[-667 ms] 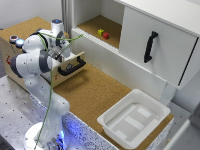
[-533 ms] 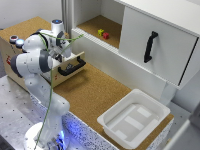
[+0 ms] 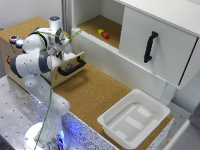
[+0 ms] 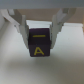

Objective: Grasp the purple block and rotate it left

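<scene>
White tray (image 3: 134,120) nearest on the cork table (image 3: 90,92), same spot as 0.5 s ago. Arm slightly higher, gripper (image 3: 64,46) over the open drawer (image 3: 70,65) with the black handle. Wrist view: fingers (image 4: 21,27) closed narrow on the purple block (image 4: 39,44), pads on both sides; a yellow "A" on its face. Farther back, yellow block (image 3: 100,32) and red block (image 3: 106,35) in the cabinet (image 3: 150,40).
</scene>
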`<action>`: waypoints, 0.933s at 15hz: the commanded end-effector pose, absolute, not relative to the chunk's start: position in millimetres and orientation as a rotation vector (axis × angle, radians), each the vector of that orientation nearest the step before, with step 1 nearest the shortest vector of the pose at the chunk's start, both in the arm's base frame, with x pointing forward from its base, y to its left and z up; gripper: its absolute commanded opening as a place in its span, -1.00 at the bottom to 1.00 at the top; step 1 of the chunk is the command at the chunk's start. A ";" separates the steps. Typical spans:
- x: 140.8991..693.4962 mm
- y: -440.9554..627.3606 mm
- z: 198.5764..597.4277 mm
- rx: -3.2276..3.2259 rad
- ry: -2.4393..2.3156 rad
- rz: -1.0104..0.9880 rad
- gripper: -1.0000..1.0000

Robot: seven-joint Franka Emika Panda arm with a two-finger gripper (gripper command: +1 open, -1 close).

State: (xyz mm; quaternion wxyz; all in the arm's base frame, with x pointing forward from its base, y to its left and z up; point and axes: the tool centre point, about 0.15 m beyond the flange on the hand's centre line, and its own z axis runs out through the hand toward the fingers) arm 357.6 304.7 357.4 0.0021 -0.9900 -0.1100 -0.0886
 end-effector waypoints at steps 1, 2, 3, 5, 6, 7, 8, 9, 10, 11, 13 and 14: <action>362.9 297.2 358.4 -2.943 -0.907 -0.250 -1.00; 361.0 298.4 356.0 -2.872 -1.063 -0.246 -1.00; 360.6 297.8 354.5 -2.807 -1.161 -0.220 -1.00; 356.7 298.5 348.6 -2.651 -1.433 -0.190 -1.00; 351.6 299.7 345.5 -2.561 -1.598 -0.201 -1.00; 348.1 299.5 341.6 -2.490 -1.722 -0.213 -1.00; 345.7 298.3 337.7 -2.422 -1.823 -0.204 -1.00; 345.1 296.1 334.1 -2.361 -1.909 -0.198 -1.00; 345.8 293.1 331.1 -2.307 -1.977 -0.193 -1.00; 346.8 290.2 326.6 -2.245 -2.055 -0.180 -1.00; 349.9 291.0 323.8 -2.175 -2.100 -0.185 -1.00; 350.3 293.1 323.5 -2.140 -2.118 -0.169 -1.00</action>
